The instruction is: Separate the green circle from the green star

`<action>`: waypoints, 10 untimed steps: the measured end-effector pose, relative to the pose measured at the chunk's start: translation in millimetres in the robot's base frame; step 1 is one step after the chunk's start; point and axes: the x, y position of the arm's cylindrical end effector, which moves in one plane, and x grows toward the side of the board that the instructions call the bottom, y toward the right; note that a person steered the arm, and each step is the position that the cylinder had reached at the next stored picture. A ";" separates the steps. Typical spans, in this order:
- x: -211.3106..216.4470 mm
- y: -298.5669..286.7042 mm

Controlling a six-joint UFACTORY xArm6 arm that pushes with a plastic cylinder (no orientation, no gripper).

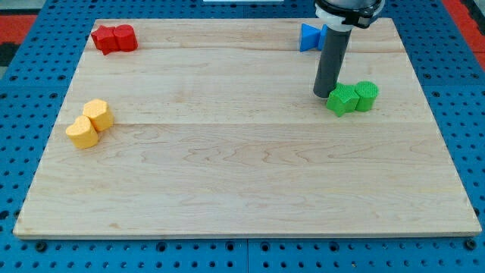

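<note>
The green star (342,99) and the green circle (366,95) sit side by side and touching at the view's right, the star on the left. My tip (324,93) stands on the board just left of the green star, close to it or touching it. The dark rod rises from there toward the view's top.
A blue block (310,36) lies at the view's top, partly behind the rod. A red star (104,39) and a red block (125,37) touch at the top left. A yellow hexagon (98,114) and a yellow heart (82,132) touch at the left. The wooden board (242,189) lies on a blue pegboard.
</note>
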 end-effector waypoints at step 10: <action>-25.9 -33.1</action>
